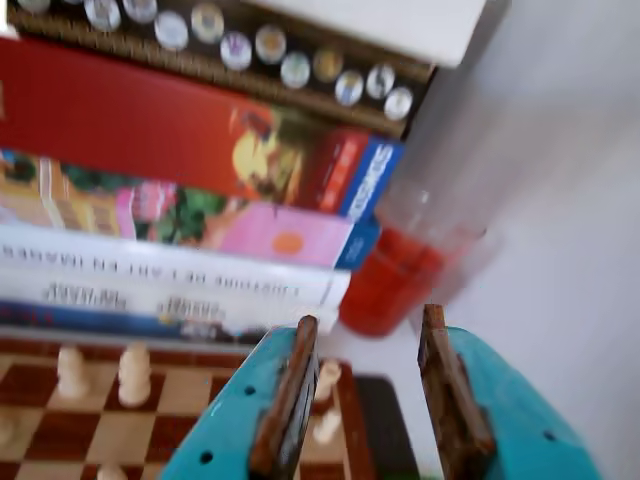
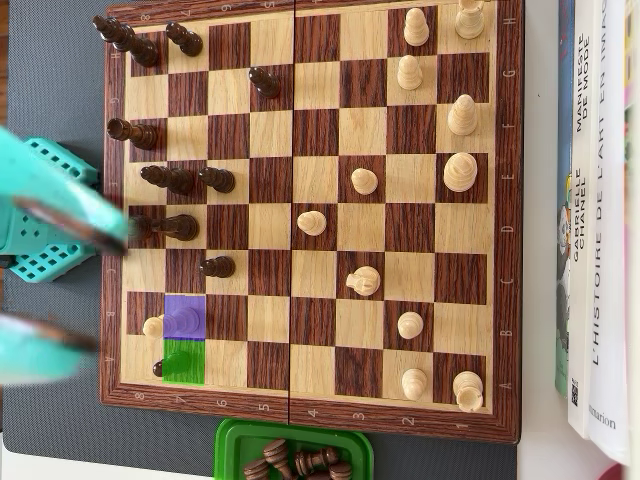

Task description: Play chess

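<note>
The wooden chessboard (image 2: 315, 135) fills the overhead view, with dark pieces (image 2: 170, 178) on its left half and light pieces (image 2: 460, 172) on its right. One square is marked purple (image 2: 184, 317) and the one below it green (image 2: 183, 361). A light piece (image 2: 153, 326) stands on the purple square, and a dark piece (image 2: 158, 368) peeks out beside the green one. My teal gripper (image 2: 105, 290), blurred, hovers over the board's left edge. It is open, and nothing sits between its brown pads (image 1: 290, 400). In the wrist view the gripper (image 1: 370, 320) points past the board's corner (image 1: 350, 400).
A green tray (image 2: 232, 440) with captured dark pieces (image 2: 295, 460) sits below the board. A stack of books (image 2: 600, 220) lies along the right side. The books (image 1: 170, 270) and a red-bottomed clear cup (image 1: 400, 275) stand just beyond the board.
</note>
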`<state>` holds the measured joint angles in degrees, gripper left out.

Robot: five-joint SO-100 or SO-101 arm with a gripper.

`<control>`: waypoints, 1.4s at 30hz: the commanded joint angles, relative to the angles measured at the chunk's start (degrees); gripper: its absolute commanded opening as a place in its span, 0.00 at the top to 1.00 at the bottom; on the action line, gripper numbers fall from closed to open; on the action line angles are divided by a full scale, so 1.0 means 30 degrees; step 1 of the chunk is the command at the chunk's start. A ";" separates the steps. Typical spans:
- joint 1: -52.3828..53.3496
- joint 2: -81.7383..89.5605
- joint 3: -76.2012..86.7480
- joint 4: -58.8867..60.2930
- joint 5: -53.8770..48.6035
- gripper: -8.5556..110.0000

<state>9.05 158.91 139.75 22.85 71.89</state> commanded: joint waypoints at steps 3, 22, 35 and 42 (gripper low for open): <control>0.1553 -0.2021 -0.5801 0.9814 -0.0059 0.79; 0.7852 -1.0635 -1.3652 2.4668 -0.0059 0.79; 1.0225 -1.4766 -1.3740 2.4521 -0.0879 0.80; 1.0371 -1.6816 -1.3770 2.3467 -0.0967 0.80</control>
<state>39.55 108.90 101.34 94.57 69.17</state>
